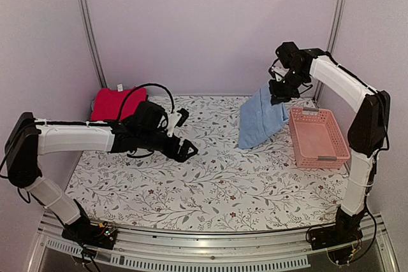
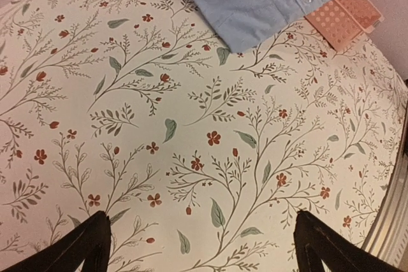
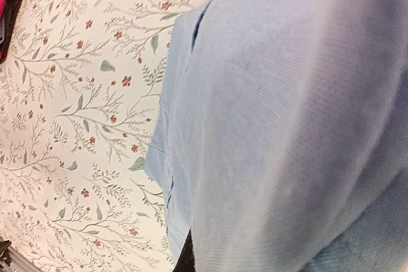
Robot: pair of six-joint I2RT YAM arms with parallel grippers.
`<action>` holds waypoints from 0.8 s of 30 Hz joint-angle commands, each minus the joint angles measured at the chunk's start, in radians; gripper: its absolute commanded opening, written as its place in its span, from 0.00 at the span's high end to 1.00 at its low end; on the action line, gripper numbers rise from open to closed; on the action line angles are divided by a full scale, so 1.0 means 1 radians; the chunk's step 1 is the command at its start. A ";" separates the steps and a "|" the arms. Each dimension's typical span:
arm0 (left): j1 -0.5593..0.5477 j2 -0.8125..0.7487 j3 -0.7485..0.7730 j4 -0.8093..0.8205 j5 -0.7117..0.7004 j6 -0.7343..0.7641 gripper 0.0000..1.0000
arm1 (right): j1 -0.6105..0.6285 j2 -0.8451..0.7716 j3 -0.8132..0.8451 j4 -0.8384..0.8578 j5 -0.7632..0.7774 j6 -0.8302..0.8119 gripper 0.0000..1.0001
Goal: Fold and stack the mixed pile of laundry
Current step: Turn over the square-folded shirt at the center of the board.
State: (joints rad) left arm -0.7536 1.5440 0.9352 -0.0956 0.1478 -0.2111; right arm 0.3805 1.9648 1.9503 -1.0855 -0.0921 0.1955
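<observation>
Floral white cloth covers the tabletop (image 1: 210,189). At its far left corner a bright red cloth garment (image 1: 109,104) lies compact, seemingly folded. Right claw (image 1: 279,97) pinches a light blue buttoned shirt (image 1: 260,119) aloft beside a pink slatted basket (image 1: 319,138); left claw (image 1: 186,134) hangs spread, empty. Folding and stacking that shirt remain.

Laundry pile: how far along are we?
Done: red garment looks folded, set at the far-left corner. In hand: right gripper holds the blue shirt hanging; left gripper open, empty, over the tablecloth. Left: fold the shirt, stack it with the red.
</observation>
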 commanded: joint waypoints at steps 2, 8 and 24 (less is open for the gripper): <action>0.030 -0.049 -0.019 -0.014 -0.033 -0.030 0.00 | 0.014 0.020 0.233 -0.165 0.375 -0.107 1.00; 0.068 -0.079 -0.042 -0.033 -0.079 -0.054 0.00 | 0.176 0.138 0.259 -0.150 0.486 -0.182 1.00; 0.312 -0.244 -0.238 0.062 0.082 -0.291 0.00 | 0.622 0.515 0.332 -0.103 0.128 -0.210 0.78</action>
State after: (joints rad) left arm -0.4976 1.3430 0.7547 -0.0917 0.1543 -0.4122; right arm 0.9707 2.4603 2.2044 -1.1950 0.2142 -0.0147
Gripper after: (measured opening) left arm 0.996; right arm 0.066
